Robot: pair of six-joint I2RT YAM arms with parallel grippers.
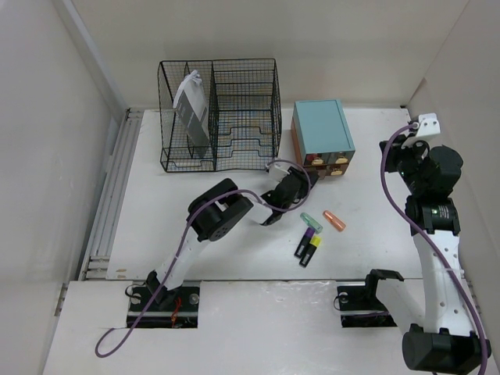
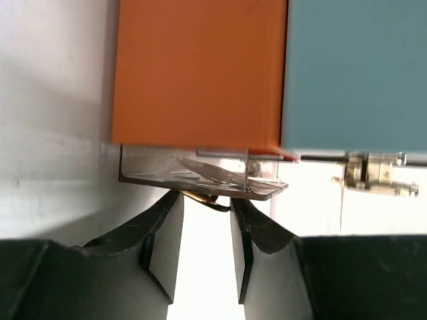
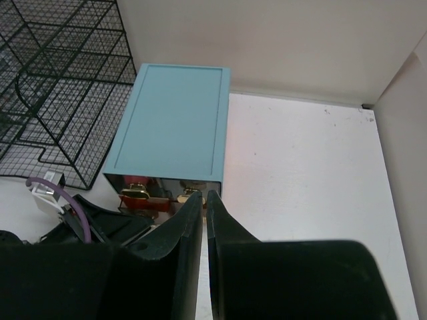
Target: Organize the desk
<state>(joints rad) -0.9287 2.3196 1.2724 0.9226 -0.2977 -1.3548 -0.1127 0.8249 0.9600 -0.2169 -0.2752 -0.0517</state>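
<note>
Left pincer (image 2: 205, 208) is pinching a small brass pull (image 2: 200, 198) at the front of the teal drawer box (image 1: 322, 133), as I'm reading it on the wrist view. Right pincer (image 3: 204, 197) is hanging raised to the right of that box, fingers pressed almost together. The desk (image 1: 156, 211) is lying beneath both arms, carrying the box and a wire rack (image 1: 219, 113) near its far edge.

Your left arm (image 1: 211, 215) reaching forward and right, elbow bent low, left gripper (image 2: 205, 200) level, fingers (image 2: 163, 233) narrowed onto a thin brass pull (image 2: 217, 205), your right arm (image 1: 433, 234) standing upright, wrist folded over, right gripper (image 3: 203, 197) raised, jaws nearly together, empty
</note>
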